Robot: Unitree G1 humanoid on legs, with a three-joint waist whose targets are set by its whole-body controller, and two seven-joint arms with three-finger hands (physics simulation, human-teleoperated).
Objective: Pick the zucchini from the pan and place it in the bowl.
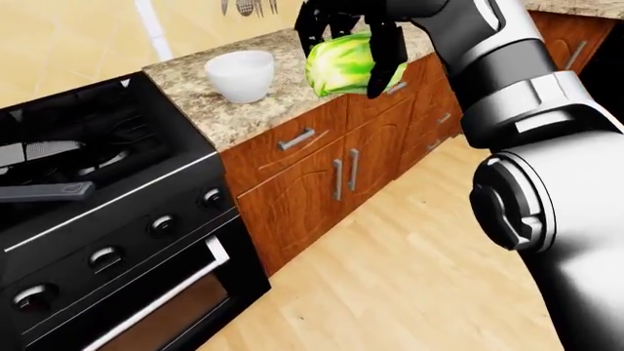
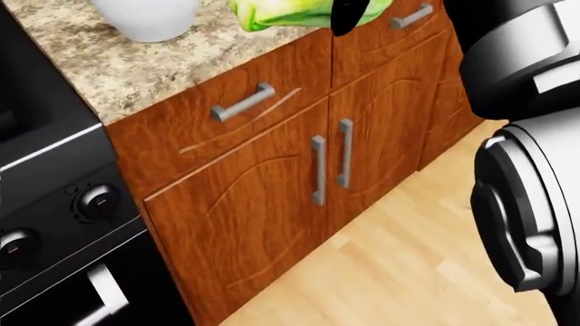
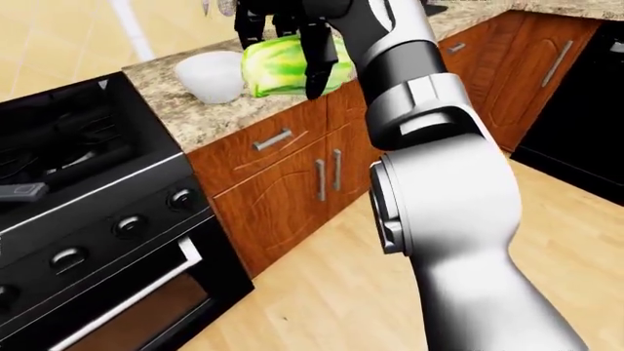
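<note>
My right hand (image 1: 341,45) is shut on the pale green zucchini (image 1: 343,67), holding it in the air over the edge of the speckled counter (image 1: 230,117). The white bowl (image 1: 240,74) stands on that counter just left of the zucchini; it is apart from the zucchini and nothing shows inside it. In the head view the zucchini (image 2: 288,13) and the bowl (image 2: 149,19) are cut off by the top edge. The pan's dark handle (image 1: 44,191) pokes out over the black stove (image 1: 107,157) at the left. The left hand does not show.
Wooden cabinet doors with metal handles (image 1: 343,174) run below the counter. The oven door and knobs (image 1: 161,224) lie at lower left. Light wood floor (image 1: 390,285) fills the bottom. A black appliance (image 3: 585,88) stands at far right. My own forearm (image 1: 546,161) fills the right side.
</note>
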